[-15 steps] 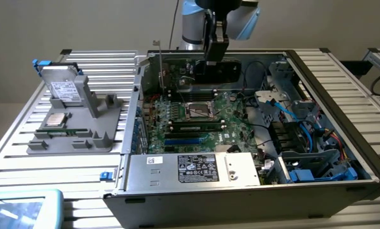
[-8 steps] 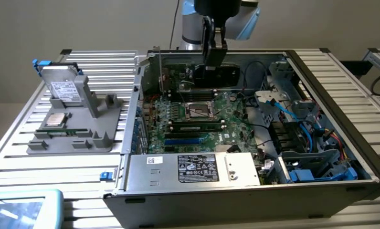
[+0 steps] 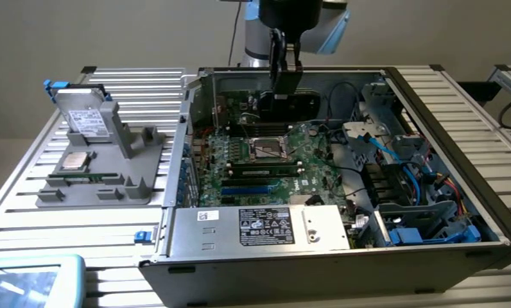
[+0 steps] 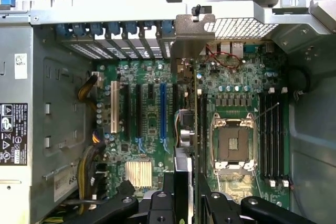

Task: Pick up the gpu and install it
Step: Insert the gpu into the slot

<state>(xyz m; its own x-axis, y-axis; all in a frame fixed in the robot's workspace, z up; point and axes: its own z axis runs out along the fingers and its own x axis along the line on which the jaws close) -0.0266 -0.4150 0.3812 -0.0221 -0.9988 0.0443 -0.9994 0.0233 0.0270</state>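
Note:
My gripper (image 3: 285,61) hangs from above over the far part of the open computer case (image 3: 461,128), shut on the gpu (image 3: 286,85), a dark card held on edge. In the wrist view the gpu (image 4: 195,108) is edge-on, with its silver bracket (image 4: 190,38) near the case's rear slot wall. It stands above the motherboard (image 4: 152,129), between the blue expansion slot (image 4: 163,114) and the CPU socket (image 4: 233,142). I cannot tell whether its lower edge touches a slot. The gripper (image 4: 186,203) clamps the card between its black fingers (image 4: 160,203).
On the exterior view's left, a grey holder (image 3: 140,192) carries a silver hard drive (image 3: 88,119), a processor (image 3: 76,160) and a memory stick (image 3: 88,177). The power supply (image 3: 264,224) fills the case's near side. Cables and blue drive bays (image 3: 409,186) crowd its right part.

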